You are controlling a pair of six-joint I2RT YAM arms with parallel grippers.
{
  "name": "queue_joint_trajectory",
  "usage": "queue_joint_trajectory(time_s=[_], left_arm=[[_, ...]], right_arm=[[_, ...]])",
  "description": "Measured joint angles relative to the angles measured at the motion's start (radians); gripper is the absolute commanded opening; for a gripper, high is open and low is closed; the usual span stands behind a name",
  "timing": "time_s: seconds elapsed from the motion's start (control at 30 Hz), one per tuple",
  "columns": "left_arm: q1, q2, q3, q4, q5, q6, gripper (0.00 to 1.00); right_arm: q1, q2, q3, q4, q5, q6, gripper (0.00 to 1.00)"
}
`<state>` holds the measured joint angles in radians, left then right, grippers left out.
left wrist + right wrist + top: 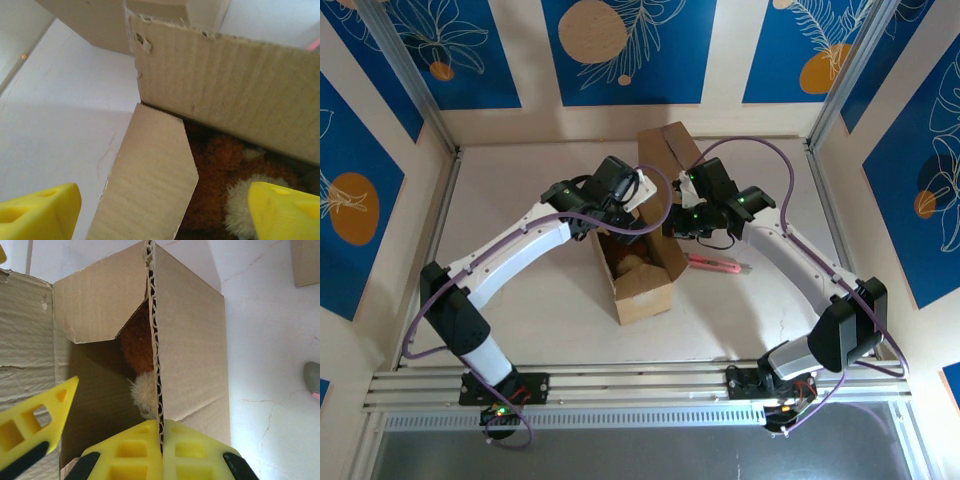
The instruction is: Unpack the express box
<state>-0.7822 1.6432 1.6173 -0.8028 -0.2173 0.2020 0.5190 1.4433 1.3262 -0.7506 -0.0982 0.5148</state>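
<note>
The express box (642, 285) is seen at the centre of the top view, resting on the pale surface (520, 180), with its top opened and one long flap (665, 150) raised toward the upper middle of the frame. A brown and cream plush toy (225, 170) is seen inside the box. The left claw (620, 212) is held over the upper left part of the opening. In the left wrist view its yellow fingers (40, 212) are spread wide at the two lower corners of the frame, and nothing is gripped. A short cardboard flap (150, 175) is seen between them, with the box's long corrugated wall (240, 90) across the upper right. The right claw (682, 224) is placed at the box's upper right edge. In the right wrist view it (161, 455) is pinched tight on the corrugated edge of a side wall (190, 340) at the bottom centre, with the toy (137, 347) visible in the shadowed interior. A pink utility knife (720, 265) is laid on the surface just right of the box.
</note>
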Motion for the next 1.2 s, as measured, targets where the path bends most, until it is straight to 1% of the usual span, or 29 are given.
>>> queue_joint_trajectory(time_s=[0.17, 0.27, 0.33, 0.57, 0.8, 0.93, 1.13, 1.17, 1.2], left_arm=[[0.000, 0.009, -0.030, -0.001, -0.012, 0.022, 0.91], [0.000, 0.035, -0.042, 0.000, -0.035, 0.039, 0.98], [-0.001, 0.056, -0.051, 0.001, -0.054, 0.048, 0.99], [-0.017, 0.086, -0.076, 0.054, -0.156, 0.082, 0.94], [-0.040, 0.095, -0.116, 0.096, -0.318, 0.124, 0.86], [-0.047, 0.095, -0.131, 0.115, -0.396, 0.151, 0.75], [-0.055, 0.094, -0.133, 0.130, -0.449, 0.184, 0.49], [-0.056, 0.094, -0.132, 0.130, -0.451, 0.183, 0.44], [-0.056, 0.094, -0.132, 0.126, -0.451, 0.188, 0.36]], right_arm=[[-0.011, -0.003, 0.000, -0.002, -0.001, 0.000, 0.00], [-0.013, -0.003, -0.001, -0.002, -0.001, -0.005, 0.00], [-0.014, -0.006, -0.006, 0.000, -0.004, -0.007, 0.00], [-0.016, -0.009, -0.014, 0.011, -0.019, -0.007, 0.00], [-0.016, -0.009, -0.014, 0.019, -0.033, -0.007, 0.00], [-0.016, -0.009, -0.017, 0.023, -0.034, -0.007, 0.00], [-0.016, -0.009, -0.021, 0.027, -0.034, -0.007, 0.00], [-0.016, -0.009, -0.022, 0.026, -0.034, -0.007, 0.00], [-0.016, -0.009, -0.022, 0.025, -0.034, -0.007, 0.00]])
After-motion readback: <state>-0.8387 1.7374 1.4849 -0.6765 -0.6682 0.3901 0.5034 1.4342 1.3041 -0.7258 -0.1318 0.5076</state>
